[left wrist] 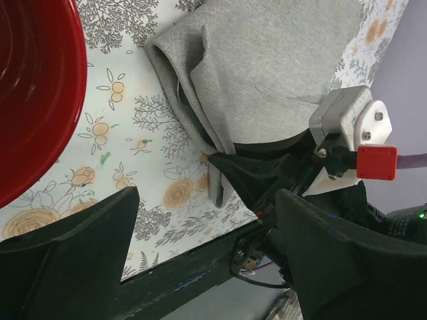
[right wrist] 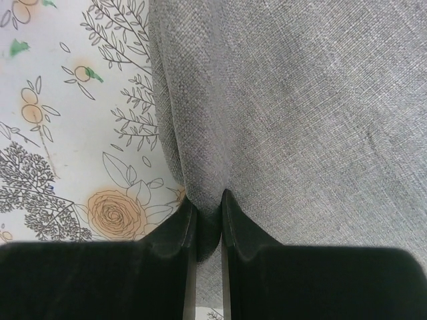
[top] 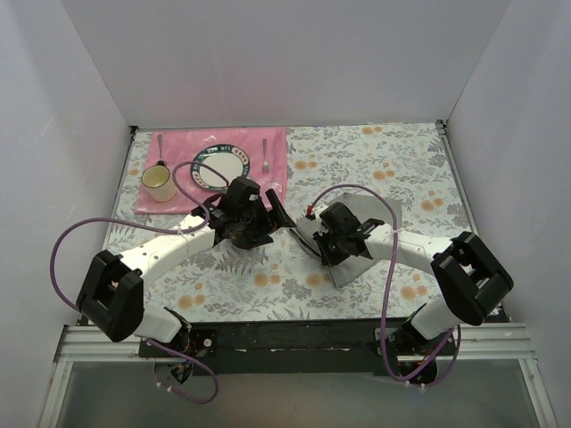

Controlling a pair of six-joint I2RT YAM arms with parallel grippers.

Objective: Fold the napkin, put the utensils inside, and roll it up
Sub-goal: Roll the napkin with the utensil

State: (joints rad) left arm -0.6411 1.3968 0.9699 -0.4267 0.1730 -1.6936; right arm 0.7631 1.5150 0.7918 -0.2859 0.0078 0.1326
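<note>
- The napkin (right wrist: 307, 100) is seen lying rumpled and partly doubled over on the floral tablecloth (right wrist: 67, 100), close to the table's near edge.
- Its left border is turned up into a rounded fold, and that fold is pinched between the jaws of the right gripper (right wrist: 208, 213), which are closed tight on the cloth.
- The left gripper (left wrist: 207, 192) is held above the napkin's left side with its fingers spread wide; nothing is held in it.
- A red bowl (left wrist: 33, 80) is seen left of the napkin, apart from it, with a strip of bare tablecloth between them.
- A pink placemat (top: 178, 147) lies well beyond the napkin, to the far left.
- Open tablecloth is seen beyond and right of the napkin.
</note>
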